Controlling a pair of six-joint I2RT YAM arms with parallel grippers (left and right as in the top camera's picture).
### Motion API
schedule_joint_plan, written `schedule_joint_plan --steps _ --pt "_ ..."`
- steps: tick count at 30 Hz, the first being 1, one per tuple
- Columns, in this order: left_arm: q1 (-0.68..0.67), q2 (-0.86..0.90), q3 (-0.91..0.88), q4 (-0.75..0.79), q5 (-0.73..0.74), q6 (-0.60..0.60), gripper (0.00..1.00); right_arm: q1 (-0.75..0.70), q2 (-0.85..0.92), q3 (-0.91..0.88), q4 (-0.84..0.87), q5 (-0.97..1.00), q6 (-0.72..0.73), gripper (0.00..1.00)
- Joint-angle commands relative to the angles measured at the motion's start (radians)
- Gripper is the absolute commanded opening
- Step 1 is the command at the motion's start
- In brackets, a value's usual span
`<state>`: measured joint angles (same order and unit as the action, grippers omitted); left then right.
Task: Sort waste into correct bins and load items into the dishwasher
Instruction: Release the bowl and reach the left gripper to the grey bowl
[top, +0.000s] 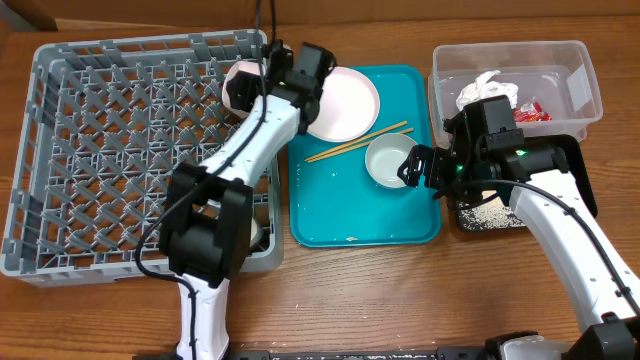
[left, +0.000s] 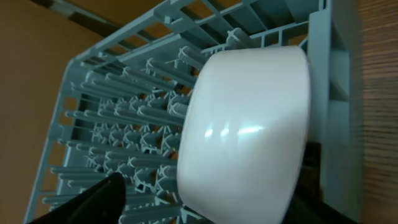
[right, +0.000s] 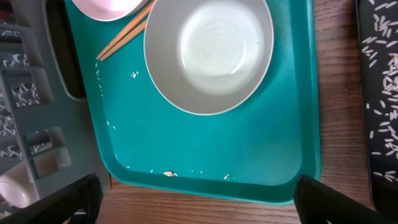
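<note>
A white bowl (left: 245, 130) stands on its side in the far right corner of the grey dishwasher rack (top: 120, 150); from above the bowl (top: 238, 88) leans by the rack wall. My left gripper (top: 258, 78) straddles it, open, and its dark left finger (left: 99, 199) stands clear of the bowl. On the teal tray (top: 330, 215) lie a plate (top: 342, 102), two chopsticks (top: 358, 142) and a second bowl (right: 208, 53). My right gripper (right: 199, 190) hovers open over the tray's right side, with nothing in it. A brown scrap (right: 168, 173) and rice grains lie on the tray.
The clear tub (top: 575, 70) at the back right holds a crumpled napkin (top: 488, 90) and a red wrapper (top: 532, 112). The black tray (top: 575, 165) in front of it holds rice (top: 488, 215). A small white cup (right: 12, 190) sits in the rack's near right corner.
</note>
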<state>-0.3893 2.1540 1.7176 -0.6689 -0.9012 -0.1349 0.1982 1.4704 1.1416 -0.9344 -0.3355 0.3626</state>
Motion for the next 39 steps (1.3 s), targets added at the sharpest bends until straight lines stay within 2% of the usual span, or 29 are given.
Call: schedule_joint_plan --steps 1,4,9,13,15,19,25,31,39 --pt "-0.019 0.006 0.022 -0.050 0.283 -0.030 0.82 0.005 -0.017 0.025 0.005 0.006 -0.004 1.00" --pt "-0.020 -0.026 0.096 -0.149 0.391 -0.030 0.84 0.005 -0.017 0.025 0.005 0.006 -0.004 1.00" --pt "-0.025 -0.068 0.240 -0.327 0.651 -0.029 0.84 0.005 -0.017 0.025 0.005 0.006 -0.004 1.00" --pt "-0.026 -0.075 0.259 -0.365 0.884 -0.030 0.84 0.005 -0.017 0.025 0.005 0.006 -0.004 1.00" --pt "-0.026 -0.072 0.245 -0.371 1.005 -0.056 0.78 0.005 -0.017 0.025 0.005 0.006 -0.004 1.00" --pt "-0.035 -0.061 0.235 -0.373 1.016 -0.177 0.75 0.005 -0.017 0.025 0.005 0.006 -0.004 1.00" --pt "-0.106 -0.024 0.234 -0.354 1.021 -0.223 0.70 0.005 -0.017 0.025 0.005 0.006 -0.004 1.00" --pt "-0.176 0.041 0.234 -0.320 0.898 -0.389 0.68 0.005 -0.017 0.025 0.005 0.006 -0.004 1.00" --pt "-0.208 0.146 0.234 -0.299 0.902 -0.417 0.57 0.005 -0.017 0.025 0.005 0.006 -0.004 1.00"
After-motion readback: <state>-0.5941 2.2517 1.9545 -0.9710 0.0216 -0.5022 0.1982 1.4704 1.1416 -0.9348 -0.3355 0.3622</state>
